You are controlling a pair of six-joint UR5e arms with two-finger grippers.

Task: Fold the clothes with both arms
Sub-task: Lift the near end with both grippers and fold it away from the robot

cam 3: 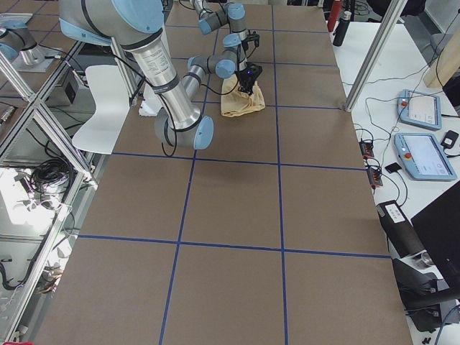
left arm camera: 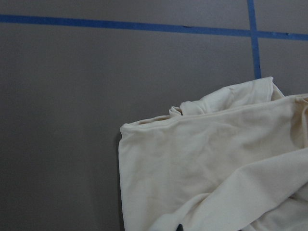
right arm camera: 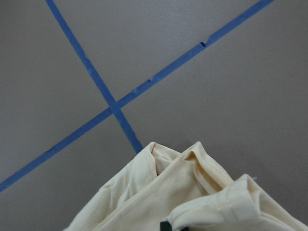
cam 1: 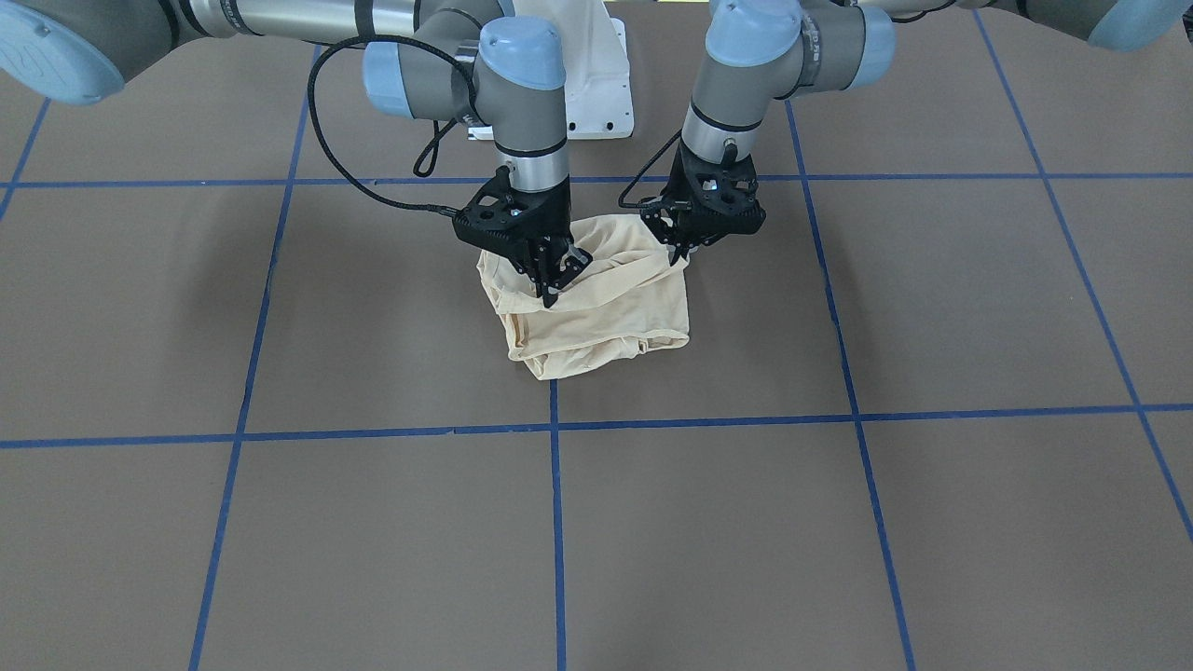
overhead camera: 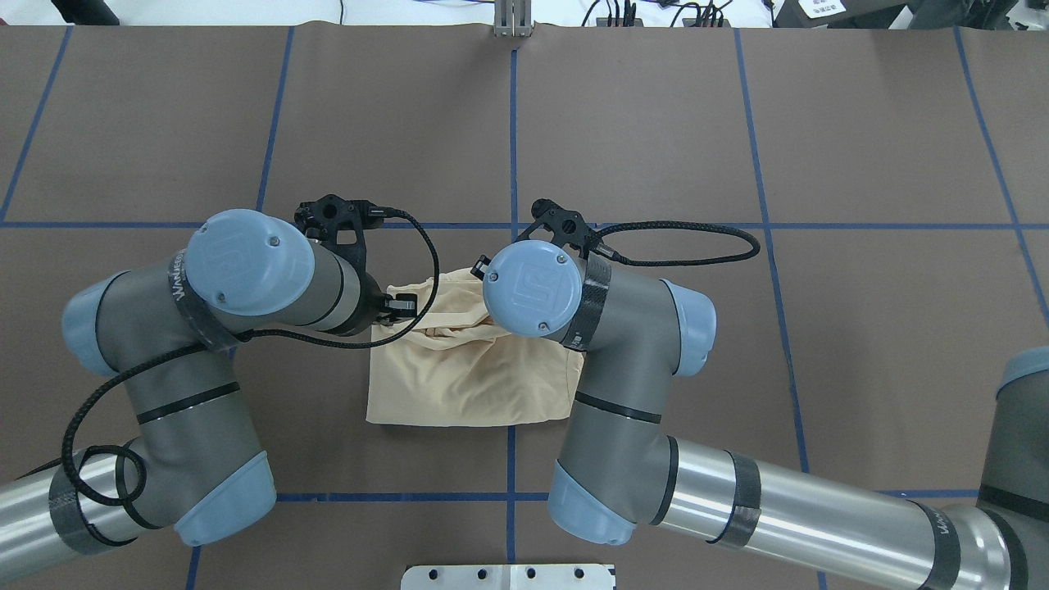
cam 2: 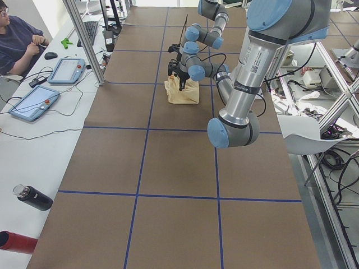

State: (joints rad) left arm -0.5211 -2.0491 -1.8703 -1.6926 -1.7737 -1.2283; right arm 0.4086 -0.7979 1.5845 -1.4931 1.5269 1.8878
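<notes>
Exterior front-facing view, from the frame's left: the right arm (cam 1: 522,75) reaches in from the upper left. Its right end effector (cam 1: 552,280) points down, fingers pressed together on a raised fold at the upper left of the shirt (cam 1: 606,317).

The shirt is a pale cream bundle, folded over on itself, lying on the brown counter (cam 1: 280,522) just above the middle of the frame. Its lower edge sits a little above a crossing of the blue tape lines (cam 1: 556,522). No print shows on the cloth.

At the bundle's upper right corner, the left end effector (cam 1: 683,250) pinches the cloth, hanging from the left arm (cam 1: 746,65), which enters from the upper right. The fabric runs taut between the two pinched spots.

In the overhead view the left arm (overhead camera: 246,279) fills the left of the frame. The shirt (overhead camera: 467,385) lies in the centre, straddling a tape line, and the right arm (overhead camera: 590,328) covers its upper right part.

Both wrist views show creased cream cloth filling the lower right of the frame, with the counter and tape beyond.
</notes>
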